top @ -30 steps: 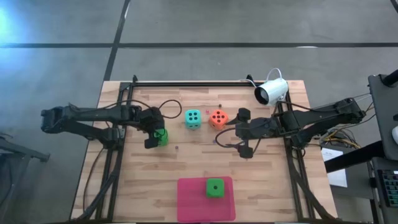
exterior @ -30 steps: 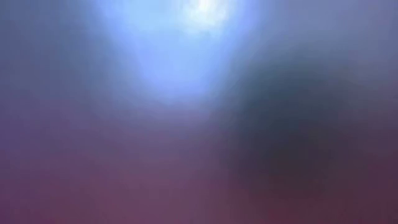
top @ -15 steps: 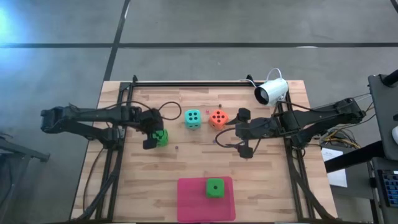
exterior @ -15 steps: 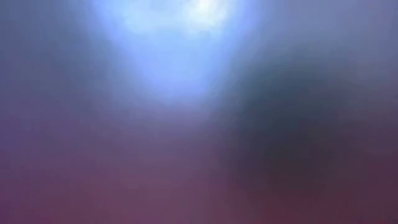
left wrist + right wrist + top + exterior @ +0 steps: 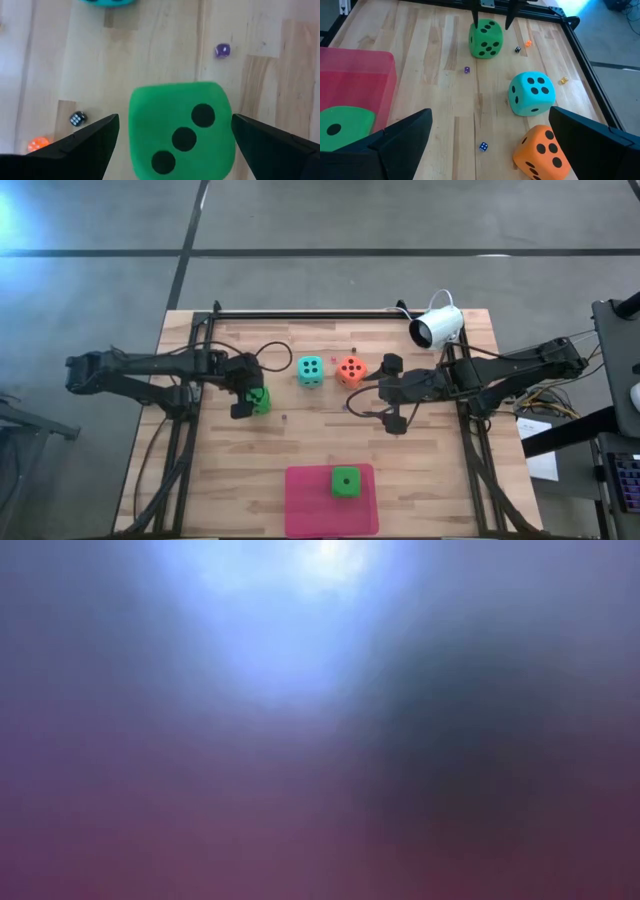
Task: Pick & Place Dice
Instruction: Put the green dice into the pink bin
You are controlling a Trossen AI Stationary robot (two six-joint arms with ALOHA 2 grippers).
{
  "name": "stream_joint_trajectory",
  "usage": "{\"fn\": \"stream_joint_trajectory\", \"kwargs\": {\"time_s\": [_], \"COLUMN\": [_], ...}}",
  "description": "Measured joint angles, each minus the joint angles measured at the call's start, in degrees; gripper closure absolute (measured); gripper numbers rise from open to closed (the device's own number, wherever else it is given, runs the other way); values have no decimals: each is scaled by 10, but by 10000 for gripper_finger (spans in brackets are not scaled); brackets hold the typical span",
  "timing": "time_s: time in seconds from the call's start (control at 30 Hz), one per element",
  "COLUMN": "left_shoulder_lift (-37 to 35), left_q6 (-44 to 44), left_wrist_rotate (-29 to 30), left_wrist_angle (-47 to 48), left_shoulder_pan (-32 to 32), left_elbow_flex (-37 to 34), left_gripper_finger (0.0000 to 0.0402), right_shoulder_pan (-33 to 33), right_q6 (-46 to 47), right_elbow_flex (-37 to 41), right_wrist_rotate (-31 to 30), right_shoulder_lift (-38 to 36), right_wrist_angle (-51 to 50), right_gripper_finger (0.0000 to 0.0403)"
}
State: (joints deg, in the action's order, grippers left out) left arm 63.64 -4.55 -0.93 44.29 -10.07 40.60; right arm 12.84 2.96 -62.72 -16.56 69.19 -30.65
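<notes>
The wooden desk [image 5: 300, 445] carries the whole job, and across the last second its layout has hardly altered. The pink mat [image 5: 310, 505] lies at the near edge with one green die [image 5: 346, 482] already resting on it, so one of the four dice looks placed. The teal die [image 5: 310, 369] and the orange-red die [image 5: 350, 369] sit side by side near the desk's middle, apart from either arm and unmoved.

The one change is small. The left claw [image 5: 247, 392] has crept slightly inward around the second green die [image 5: 259, 399], which shows a touch less from above than it did a second ago. In the left wrist view that die [image 5: 181, 131] sits squarely between the two dark fingers [image 5: 85, 145], three pips up, with a narrow gap of bare wood on the left side only. The claw is therefore open and holds nothing; the die rests on the desk. This reads as the last alignment before closing, so the grasp is probably about to begin, with the carry to the mat after it.

The right claw [image 5: 392, 392] waits open and empty just beside the orange-red die, as it did before.

Several tiny dice lie scattered on the wood, among them a purple one [image 5: 222, 50] and a black one [image 5: 77, 119], both close to the green die. The low view shows only blur.
</notes>
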Motion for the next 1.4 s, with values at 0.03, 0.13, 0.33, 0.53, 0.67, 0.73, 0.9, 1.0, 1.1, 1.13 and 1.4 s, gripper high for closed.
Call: {"fn": "stream_joint_trajectory", "kwargs": {"time_s": [0.03, 0.13, 0.33, 0.53, 0.67, 0.73, 0.9, 1.0, 1.1, 1.13, 1.4], "left_shoulder_lift": [0, 0, 0, 0, 9, 21, 59, 75, 79, 78, 41], "left_q6": [0, 1, 45, 51, 51, 53, 57, 57, 51, 49, 43], "left_wrist_rotate": [0, -2, -4, 1, 2, 2, -21, -27, -27, -26, 2], "left_wrist_angle": [4, 12, 12, 22, 22, 21, 10, 9, 9, 10, 62], "left_shoulder_pan": [0, 4, 6, 6, 7, 7, 7, 7, 7, 7, 11], "left_elbow_flex": [3, 3, 3, 3, 3, 3, 6, 8, 8, 9, 46], "left_gripper_finger": [14, 16, 13, 9, 12, 14, 16, 13, 9, 8, 3], "right_shoulder_pan": [0, 0, 0, 0, 0, 0, 0, 0, 0, 0, 0], "right_q6": [0, 0, 0, 0, 0, 0, 0, 0, 0, 0, 0], "right_elbow_flex": [0, 0, 0, 0, 0, 0, 0, 0, 0, 0, 0], "right_wrist_rotate": [0, 0, 0, 0, 0, 0, 0, 0, 0, 0, 0], "right_shoulder_lift": [0, 0, 0, 0, 0, 0, 0, 0, 0, 0, 0], "right_wrist_angle": [0, 0, 0, 0, 0, 0, 0, 0, 0, 0, 0], "right_gripper_finger": [3, 3, 3, 3, 3, 3, 3, 3, 3, 3, 3]}}
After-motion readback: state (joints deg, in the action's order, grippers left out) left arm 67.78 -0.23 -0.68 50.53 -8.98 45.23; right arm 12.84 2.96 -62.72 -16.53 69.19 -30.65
